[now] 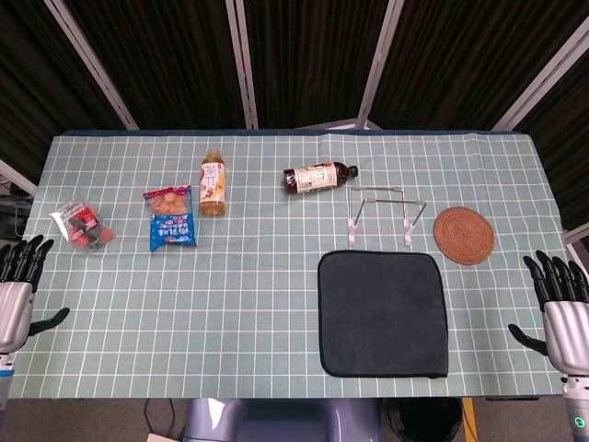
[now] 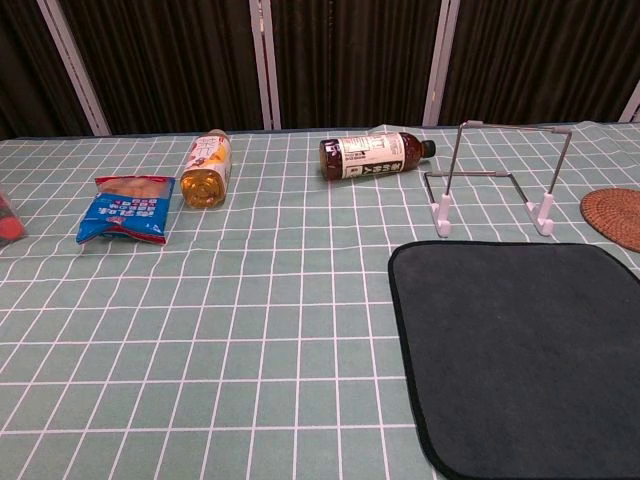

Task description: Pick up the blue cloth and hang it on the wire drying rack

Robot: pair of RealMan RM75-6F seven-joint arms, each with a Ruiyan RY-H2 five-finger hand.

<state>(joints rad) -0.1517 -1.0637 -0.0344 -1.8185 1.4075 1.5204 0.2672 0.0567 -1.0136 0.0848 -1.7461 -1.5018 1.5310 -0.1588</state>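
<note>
A dark blue-grey square cloth (image 1: 383,313) lies flat near the table's front edge, right of centre; the chest view shows the cloth (image 2: 525,355) filling its lower right. Just behind it stands the wire drying rack (image 1: 385,215) on white feet, the rack (image 2: 497,183) upright and bare. My left hand (image 1: 20,293) hangs off the table's left edge, fingers spread, holding nothing. My right hand (image 1: 561,308) sits off the right edge, fingers apart and holding nothing, well right of the cloth. Neither hand shows in the chest view.
A brown woven coaster (image 1: 463,234) lies right of the rack. A dark bottle (image 1: 319,178) lies on its side left of the rack. Further left are a yellow drink bottle (image 1: 213,182), a blue snack bag (image 1: 170,217) and a small red packet (image 1: 83,226).
</note>
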